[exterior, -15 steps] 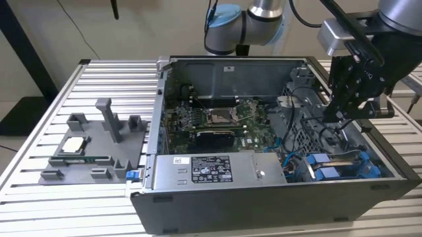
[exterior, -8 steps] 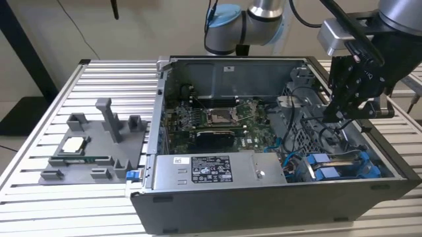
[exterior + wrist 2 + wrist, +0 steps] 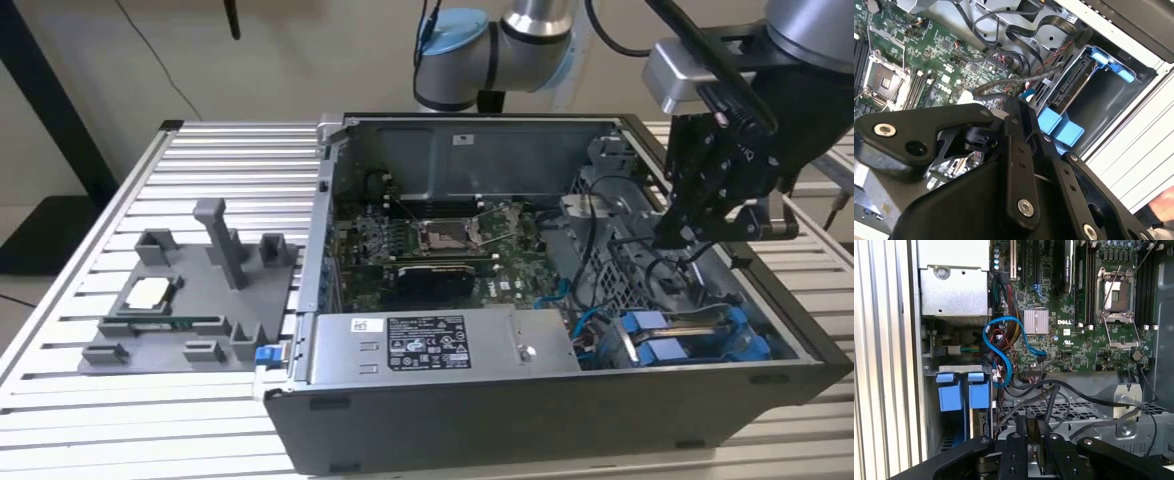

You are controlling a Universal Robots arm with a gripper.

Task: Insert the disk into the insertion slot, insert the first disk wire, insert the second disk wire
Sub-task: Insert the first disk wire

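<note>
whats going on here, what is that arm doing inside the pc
A robot arm has its end effector down inside an open computer case lying on a slatted table. It hangs over loose black cables beside the motherboard, near the insertion slot, the grey cage with blue side pieces in the case's corner. It grips a black cable. A grey parts fixture sits on the table at the exterior view's left.
</note>
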